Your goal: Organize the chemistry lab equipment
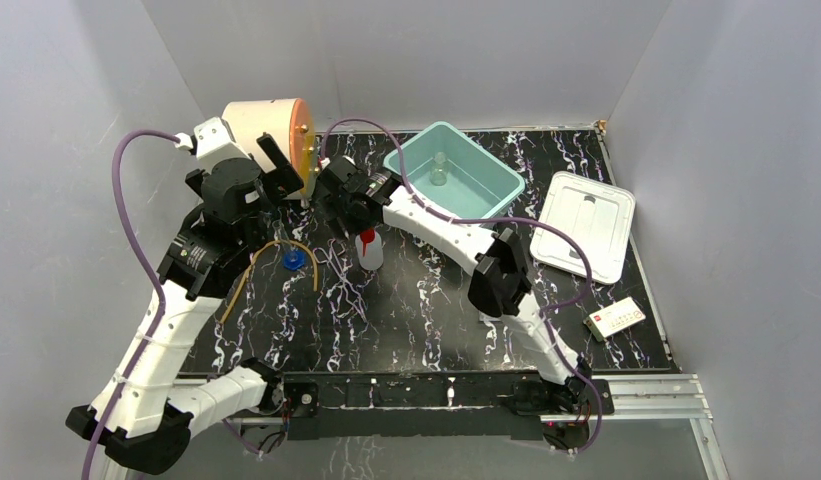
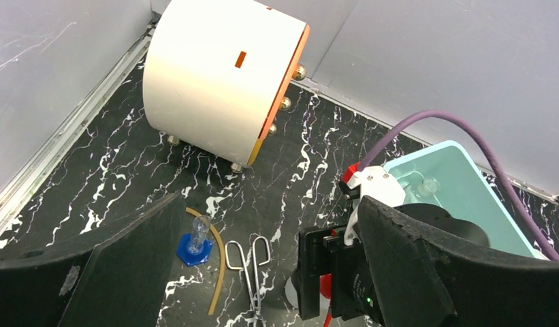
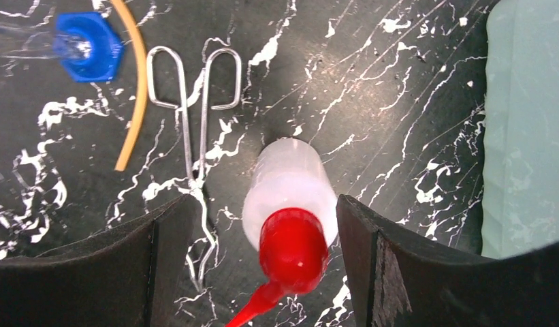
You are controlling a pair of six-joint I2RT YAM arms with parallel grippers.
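Red-nozzle bottle point(image 3: 288, 180) between right hand point(image 3: 264, 202): wrist view.

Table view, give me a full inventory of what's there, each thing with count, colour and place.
Squeeze bottle: one, white, red nozzle, upright mid-table.
Bin: one, pale teal, far middle.
Vial: one, clear, inside bin.
Lid: one, white, right of bin.
Drum: one, cream, orange face, far left.
Box: one, white, red marking, near right.
Cylinder: one, clear, blue base, left of bottle.
Tubing: one, yellowish, beside cylinder.
Wire tongs: one, metal, beside bottle.
Left fingers: black, open, raised near drum.
Right fingers: black, open, straddling bottle.
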